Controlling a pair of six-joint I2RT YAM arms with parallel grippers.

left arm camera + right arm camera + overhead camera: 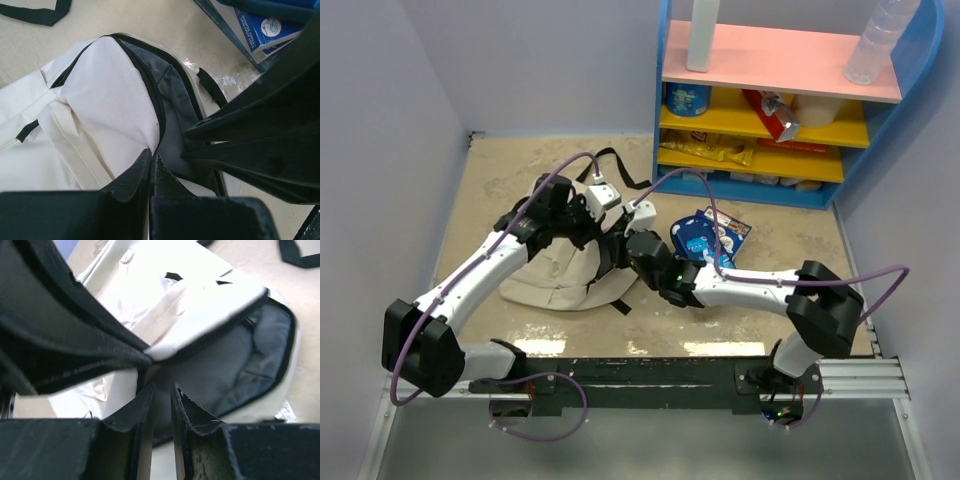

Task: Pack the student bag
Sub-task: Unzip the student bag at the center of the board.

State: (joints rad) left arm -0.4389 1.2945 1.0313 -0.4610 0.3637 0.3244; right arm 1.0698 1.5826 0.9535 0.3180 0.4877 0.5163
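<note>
Beige tabletop (520,170): student bag (555,275) unzipped, visible interior empty; left gripper (151,160) pinches flap edge; right gripper (162,400) near-closed, apparently on lower rim; blue book (732,232) outside, packing not begun.

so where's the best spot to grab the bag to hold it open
On the bag, pinch the zipper edge of the cream flap, coming in from the open mouth side. The flap arches up off the grey lining, so its rim stands free as a thin lip; the body lies flat.
</note>
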